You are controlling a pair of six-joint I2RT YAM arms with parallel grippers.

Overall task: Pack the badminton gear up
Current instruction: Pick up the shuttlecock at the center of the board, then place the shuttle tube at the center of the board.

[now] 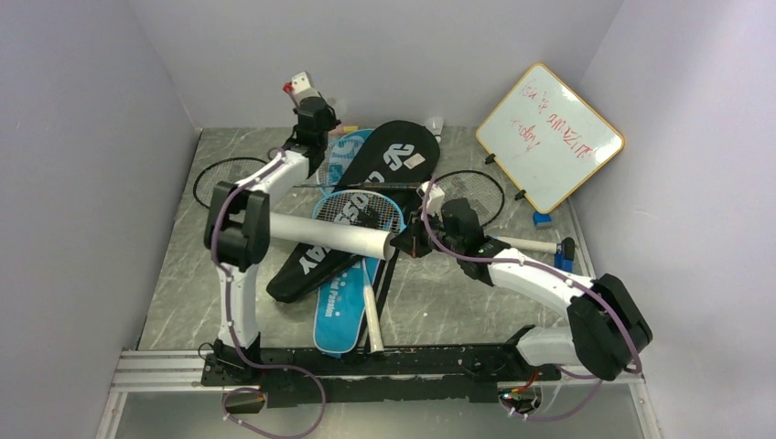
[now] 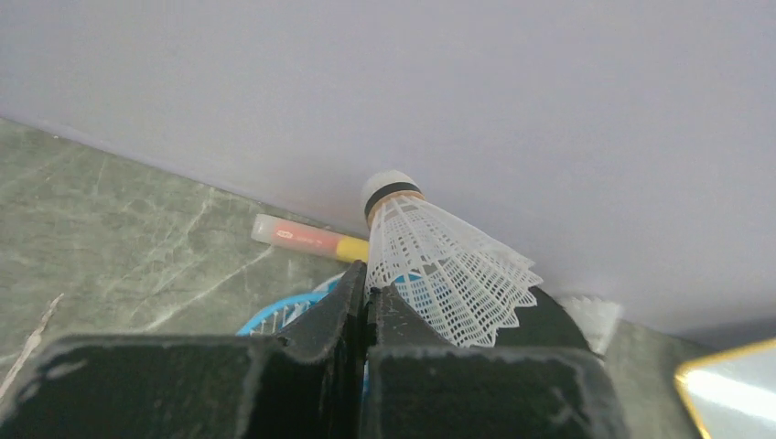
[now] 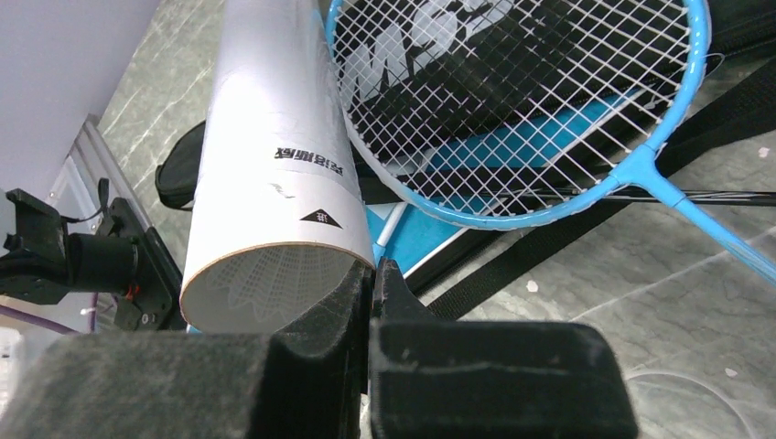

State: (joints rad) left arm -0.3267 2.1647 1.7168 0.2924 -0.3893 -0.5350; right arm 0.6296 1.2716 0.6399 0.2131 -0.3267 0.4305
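Crossed at the table's (image 1: 458,302) middle lie the black bag (image 1: 403,151) and blue bag (image 1: 339,315), the light-blue racket (image 1: 359,208) atop them. We see the right gripper (image 3: 373,283) pinching the white tube (image 3: 274,128) at its rim (jaws nearly together). Near the far edge, the left gripper (image 2: 368,283) clamps a shuttlecock (image 2: 448,265) by its skirt.

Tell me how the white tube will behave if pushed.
The white tube is round and rests across the black bag, so it would probably roll. Its open end shows a thin wall: likely light, easily dented where the right gripper pinches it.
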